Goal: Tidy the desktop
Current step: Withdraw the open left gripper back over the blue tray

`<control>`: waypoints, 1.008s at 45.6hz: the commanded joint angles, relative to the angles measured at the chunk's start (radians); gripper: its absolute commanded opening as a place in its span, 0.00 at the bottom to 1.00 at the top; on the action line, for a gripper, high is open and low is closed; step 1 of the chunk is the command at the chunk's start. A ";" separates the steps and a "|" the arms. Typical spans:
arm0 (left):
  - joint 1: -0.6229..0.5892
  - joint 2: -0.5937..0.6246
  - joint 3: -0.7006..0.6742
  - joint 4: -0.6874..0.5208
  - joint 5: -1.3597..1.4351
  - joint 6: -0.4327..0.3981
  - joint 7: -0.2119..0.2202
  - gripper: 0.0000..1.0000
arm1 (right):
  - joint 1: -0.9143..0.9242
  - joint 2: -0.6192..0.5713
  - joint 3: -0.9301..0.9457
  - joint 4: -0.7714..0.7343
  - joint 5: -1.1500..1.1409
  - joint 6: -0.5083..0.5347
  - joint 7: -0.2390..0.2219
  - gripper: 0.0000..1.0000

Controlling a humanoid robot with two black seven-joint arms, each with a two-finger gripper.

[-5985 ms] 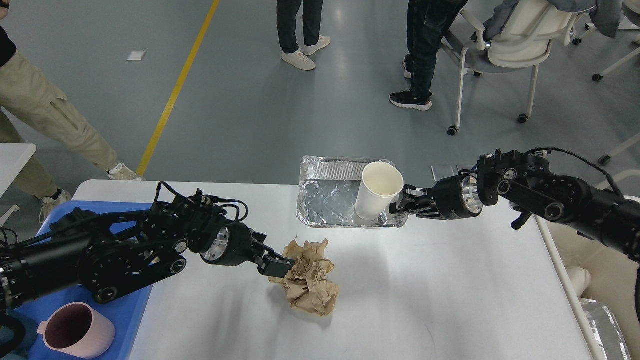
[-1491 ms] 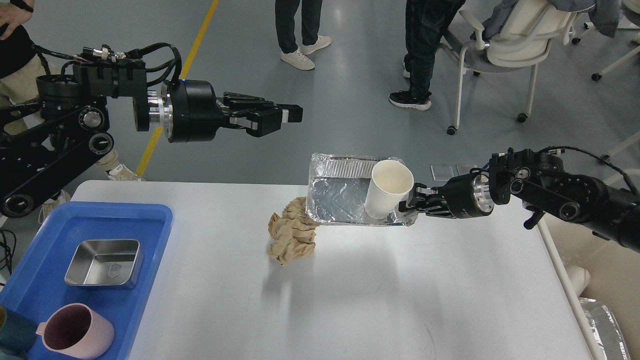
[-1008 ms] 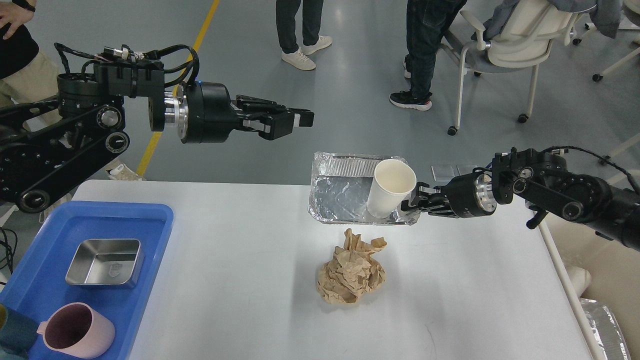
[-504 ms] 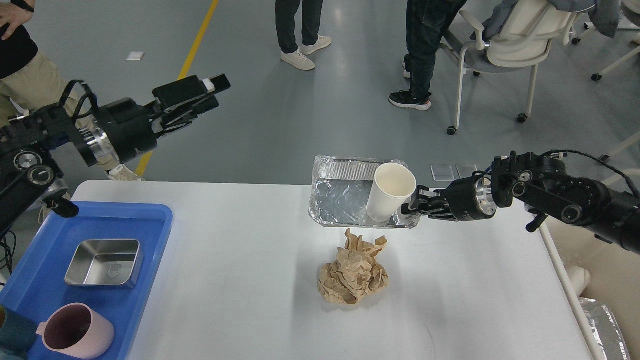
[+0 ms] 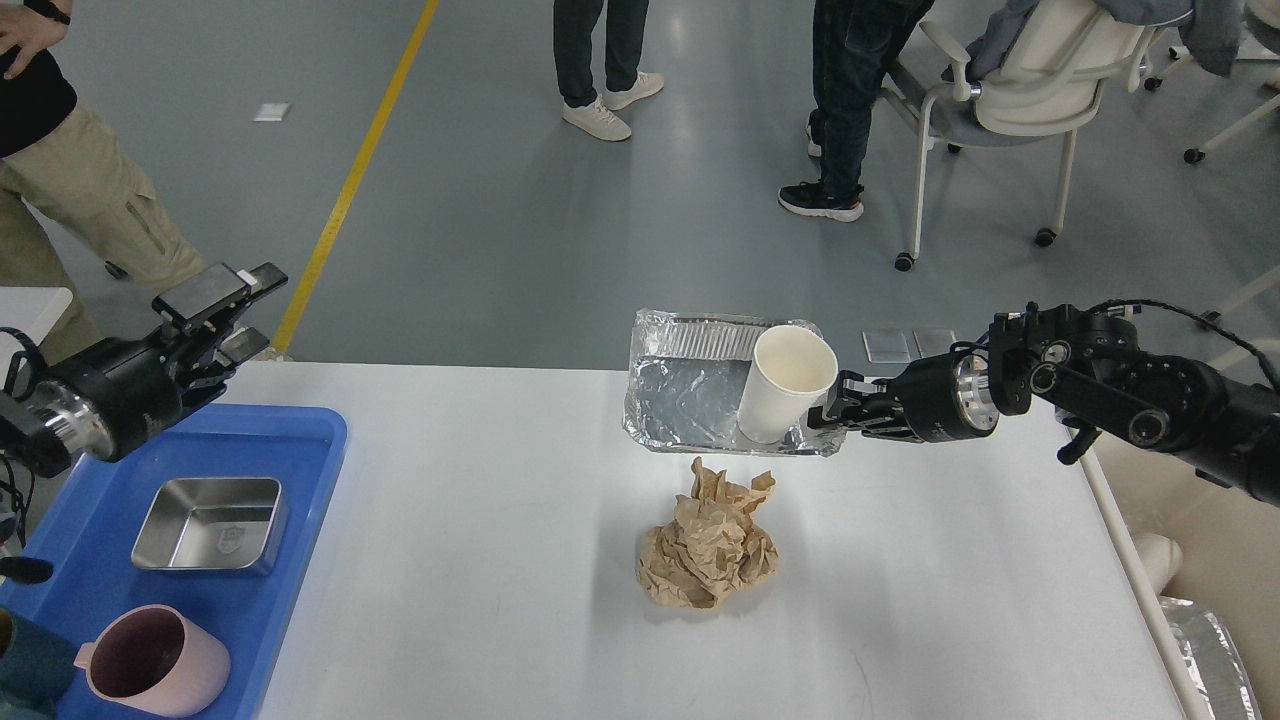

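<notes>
Since half a second ago the left tool (image 5: 222, 300) has dropped and pulled back toward the left edge, and it now sits low over the far left corner of the tabletop (image 5: 480, 600); its two fingers lie close together with nothing between them, so it reads as clenched and empty; the crumpled brown paper ball (image 5: 709, 547) has not shifted in that time and rests near the middle of the tabletop, just in front of the foil tray (image 5: 680, 400); the right tool (image 5: 832, 414) has stayed at the right-hand rim of the foil tray, clenched on that rim, and the tray sits at the far edge of the tabletop; a white paper cup (image 5: 784, 384) stands upright in the right part of the tray, beside the tool; at the left a blue plastic tray (image 5: 310, 450) lies on the tabletop and holds a square steel dish (image 5: 211, 524) and, nearer the camera, a pink mug (image 5: 152, 662); beyond the tabletop, people stand on the grey floor (image 5: 500, 200), and a white office chair (image 5: 1020, 90) is at the upper right.
</notes>
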 commanded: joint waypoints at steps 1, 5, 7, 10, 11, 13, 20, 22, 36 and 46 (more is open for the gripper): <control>0.090 0.123 -0.006 -0.064 -0.001 0.002 0.007 0.92 | -0.001 0.003 0.000 -0.001 0.000 0.000 0.001 0.00; 0.163 0.241 -0.021 -0.104 -0.044 0.004 0.007 0.93 | -0.002 0.003 0.000 -0.001 0.000 0.000 0.001 0.00; 0.191 0.290 -0.024 -0.110 -0.091 0.004 0.005 0.93 | -0.002 0.003 0.000 -0.001 0.000 0.000 0.001 0.00; 0.219 0.368 -0.026 -0.115 -0.180 0.005 0.005 0.93 | -0.004 0.001 0.000 -0.003 0.000 0.000 0.001 0.00; 0.225 0.397 -0.026 -0.117 -0.208 0.004 0.004 0.93 | -0.004 0.001 0.000 -0.001 0.000 0.000 0.001 0.00; 0.236 0.457 -0.021 -0.123 -0.257 0.005 -0.001 0.93 | -0.004 0.001 0.000 -0.003 0.000 0.000 0.001 0.00; 0.239 0.624 -0.012 -0.124 -0.395 -0.004 -0.012 0.95 | -0.005 0.001 0.000 -0.001 0.000 0.000 0.001 0.00; 0.239 0.684 -0.010 -0.126 -0.430 -0.007 -0.012 0.95 | -0.005 0.001 0.000 -0.001 0.000 0.000 0.001 0.00; 0.236 0.706 -0.009 -0.124 -0.464 -0.021 -0.056 0.97 | -0.004 0.001 0.000 -0.001 0.000 0.000 0.001 0.00; 0.233 0.669 -0.009 -0.114 -0.446 -0.056 -0.070 0.97 | -0.001 0.003 0.002 0.000 0.000 0.000 0.001 0.00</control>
